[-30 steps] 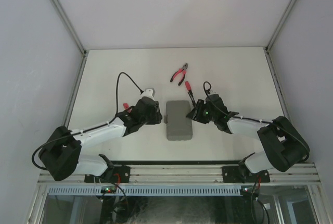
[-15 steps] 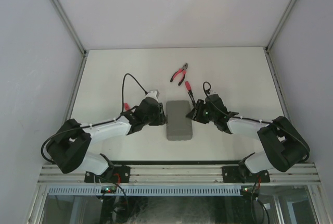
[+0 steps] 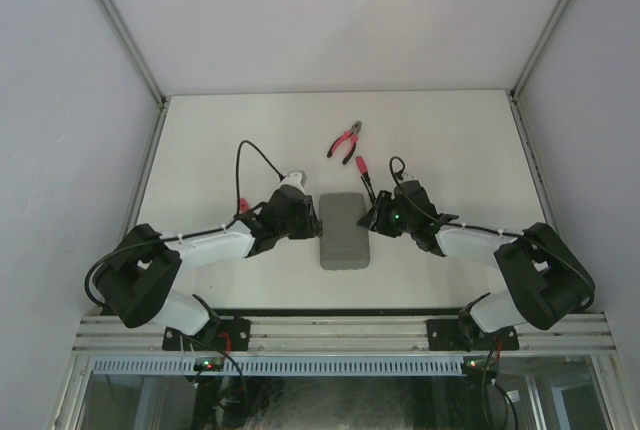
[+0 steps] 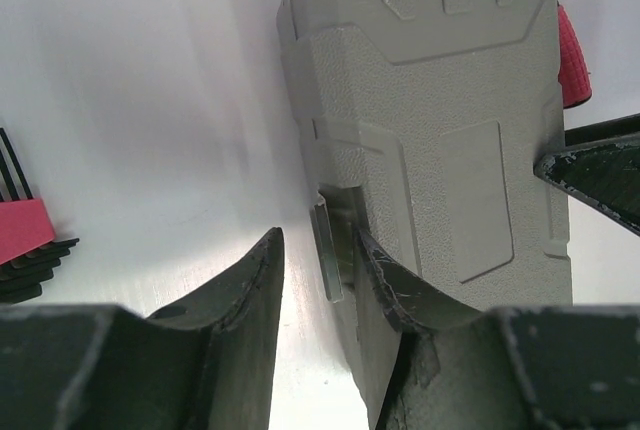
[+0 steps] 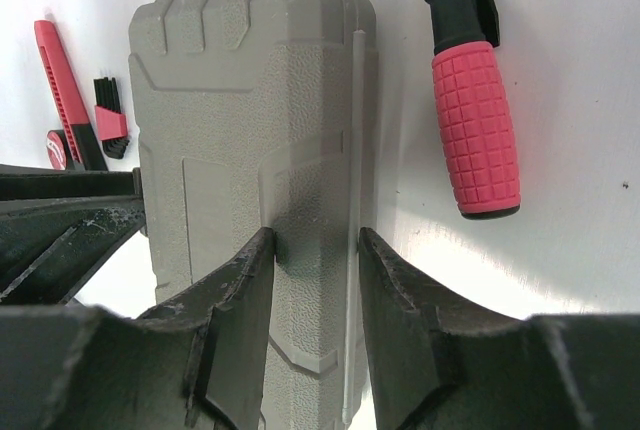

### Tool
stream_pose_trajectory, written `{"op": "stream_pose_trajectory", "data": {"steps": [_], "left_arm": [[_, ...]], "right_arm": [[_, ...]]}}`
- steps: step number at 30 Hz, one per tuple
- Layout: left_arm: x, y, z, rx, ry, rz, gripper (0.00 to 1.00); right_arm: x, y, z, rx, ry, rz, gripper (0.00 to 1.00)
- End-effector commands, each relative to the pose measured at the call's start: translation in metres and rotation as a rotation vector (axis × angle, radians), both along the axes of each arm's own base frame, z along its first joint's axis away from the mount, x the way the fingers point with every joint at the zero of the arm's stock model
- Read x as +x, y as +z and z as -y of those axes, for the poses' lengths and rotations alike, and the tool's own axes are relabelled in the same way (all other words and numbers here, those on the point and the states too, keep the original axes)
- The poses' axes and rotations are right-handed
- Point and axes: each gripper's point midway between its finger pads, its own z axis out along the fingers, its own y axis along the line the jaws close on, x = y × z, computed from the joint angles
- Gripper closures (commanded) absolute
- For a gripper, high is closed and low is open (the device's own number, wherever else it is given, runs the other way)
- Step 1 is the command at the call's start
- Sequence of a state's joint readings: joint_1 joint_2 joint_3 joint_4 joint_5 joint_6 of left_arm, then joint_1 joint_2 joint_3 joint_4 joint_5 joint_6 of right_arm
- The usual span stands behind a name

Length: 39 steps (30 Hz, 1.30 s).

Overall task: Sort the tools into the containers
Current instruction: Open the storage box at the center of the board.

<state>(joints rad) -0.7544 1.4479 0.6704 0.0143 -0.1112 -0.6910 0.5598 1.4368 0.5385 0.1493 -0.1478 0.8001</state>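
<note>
The grey case (image 3: 343, 230) lies shut between my two arms. Beyond it are the red-handled pliers (image 3: 346, 142) and a red-handled screwdriver (image 3: 364, 175). My left gripper (image 3: 314, 222) is at the case's left edge. In the left wrist view the left gripper (image 4: 320, 270) stands open astride the case's side latch (image 4: 327, 250), its right finger against the case (image 4: 430, 130). My right gripper (image 5: 315, 245) is part open astride the right rim of the case (image 5: 240, 100), one finger on the lid and one outside the seam. The screwdriver (image 5: 475, 120) lies just right of it.
A red-and-black hex key set (image 4: 25, 240) lies on the table left of the case. It shows in the right wrist view too, as the key set (image 5: 108, 115) beside a thin red tool (image 5: 62, 90) and a small red round piece (image 5: 55, 148). The walls enclose the white table (image 3: 450, 140).
My left arm has swung right until its fingers reach the case's left edge, and its jaws have narrowed slightly. The right arm and the case have not moved.
</note>
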Motion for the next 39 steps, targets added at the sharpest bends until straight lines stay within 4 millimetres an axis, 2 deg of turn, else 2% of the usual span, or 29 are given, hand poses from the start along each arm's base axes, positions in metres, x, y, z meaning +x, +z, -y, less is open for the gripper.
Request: {"op": "stream_pose_trajectory", "data": {"steps": [1, 21, 39], "left_arm": [[0.003, -0.005, -0.004, -0.002, 0.022, -0.013, 0.62], [0.0, -0.006, -0.018, -0.013, 0.051, -0.01, 0.63], [0.0, -0.002, -0.019, -0.061, 0.049, -0.004, 0.63]], "right_arm": [[-0.05, -0.061, 0.044, -0.251, 0.031, -0.202, 0.64], [-0.05, -0.061, 0.042, -0.253, 0.036, -0.203, 0.64], [-0.051, -0.062, 0.042, -0.262, 0.037, -0.208, 0.64]]}}
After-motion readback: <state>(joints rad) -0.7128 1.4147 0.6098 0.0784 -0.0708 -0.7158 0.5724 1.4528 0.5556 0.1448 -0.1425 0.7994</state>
